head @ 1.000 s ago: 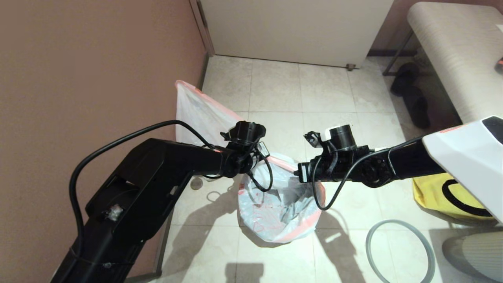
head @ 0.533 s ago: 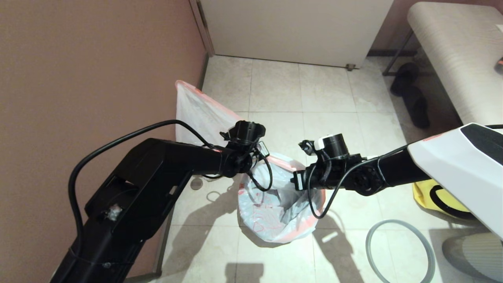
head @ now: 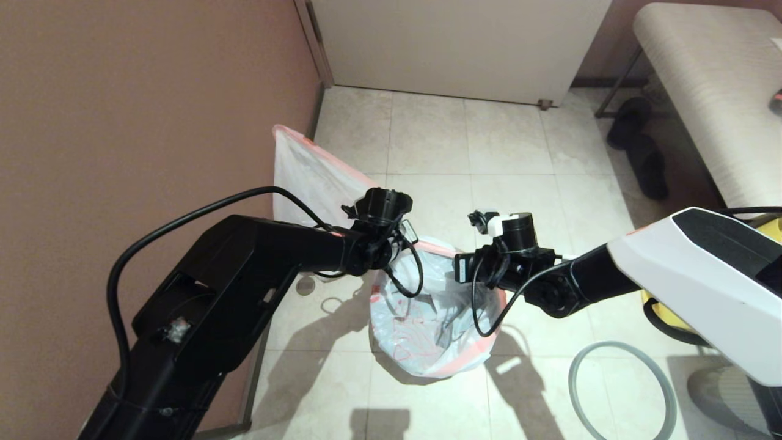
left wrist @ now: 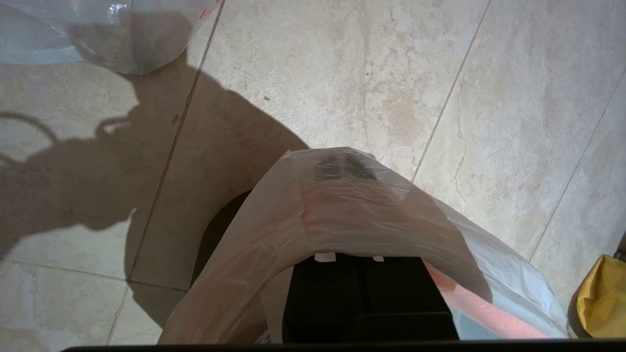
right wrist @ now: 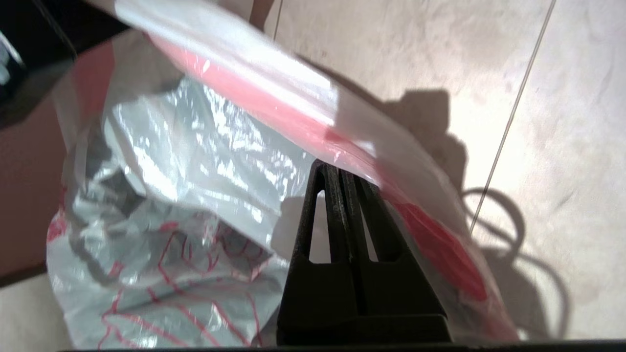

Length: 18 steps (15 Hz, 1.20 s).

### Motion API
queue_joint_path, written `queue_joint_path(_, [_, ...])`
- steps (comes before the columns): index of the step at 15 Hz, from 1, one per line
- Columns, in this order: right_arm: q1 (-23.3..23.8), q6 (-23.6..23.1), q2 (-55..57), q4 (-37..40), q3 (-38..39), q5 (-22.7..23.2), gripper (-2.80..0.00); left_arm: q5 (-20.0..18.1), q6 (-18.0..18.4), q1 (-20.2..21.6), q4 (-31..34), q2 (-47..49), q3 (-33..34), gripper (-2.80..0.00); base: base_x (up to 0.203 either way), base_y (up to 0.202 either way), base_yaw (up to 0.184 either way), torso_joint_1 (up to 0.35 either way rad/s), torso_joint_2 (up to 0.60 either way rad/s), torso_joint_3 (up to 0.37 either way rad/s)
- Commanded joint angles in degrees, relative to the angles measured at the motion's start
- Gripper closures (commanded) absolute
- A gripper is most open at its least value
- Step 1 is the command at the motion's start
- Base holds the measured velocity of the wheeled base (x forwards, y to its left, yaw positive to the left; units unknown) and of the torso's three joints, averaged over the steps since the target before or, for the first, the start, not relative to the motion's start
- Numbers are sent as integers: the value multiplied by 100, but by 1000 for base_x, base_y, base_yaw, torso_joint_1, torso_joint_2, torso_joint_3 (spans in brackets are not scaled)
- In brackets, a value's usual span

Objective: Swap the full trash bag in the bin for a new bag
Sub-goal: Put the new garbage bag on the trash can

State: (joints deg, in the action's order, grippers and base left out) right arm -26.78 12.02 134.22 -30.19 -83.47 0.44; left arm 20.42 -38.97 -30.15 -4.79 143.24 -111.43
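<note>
The new bag (head: pixel 421 318), translucent white with red print and pink edges, hangs open over the bin and hides nearly all of it; only a dark strip of bin wall (left wrist: pixel 217 239) shows. My left gripper (left wrist: pixel 345 168) is at the bag's left rim, its fingers close together under the plastic, shut on the new bag. My right gripper (right wrist: pixel 337 168) is shut, tips pinched at the pink edge (right wrist: pixel 293 117) on the bag's right rim. Part of the new bag (head: pixel 302 174) leans on the brown wall behind my left arm.
A grey ring rim (head: pixel 623 391) lies on the tiles at the lower right. A yellow bag (head: pixel 663 308) sits behind my right arm. Dark slippers (head: pixel 641 150) lie beside a bench (head: pixel 708 79). A white door (head: pixel 458 43) stands at the back.
My right arm has swung left and lower, carrying its gripper in over the bag's right rim. The left arm has stayed put.
</note>
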Motion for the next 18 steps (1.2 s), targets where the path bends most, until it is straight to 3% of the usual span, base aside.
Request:
queue_joint_path(1, [-2, 1, 96, -551, 97, -121, 0, 15, -23, 0, -4, 2, -1, 0, 0, 0, 0, 0, 0, 0])
queue_joint_path(7, [-4, -12, 371, -763, 26, -300, 0, 15, -23, 0, -4, 3, -1, 0, 0, 0, 0, 0, 0, 0])
queue_joint_path(12, [41, 15, 732, -1081, -332, -762, 0, 15, -23, 0, -4, 29, 7, 0, 0, 0, 0, 0, 0, 0])
queue_joint_path(18, [406, 46, 1100, -747, -820, -966, 0, -8, -18, 39, -10, 157, -1, 0, 0, 0, 0, 0, 0, 0])
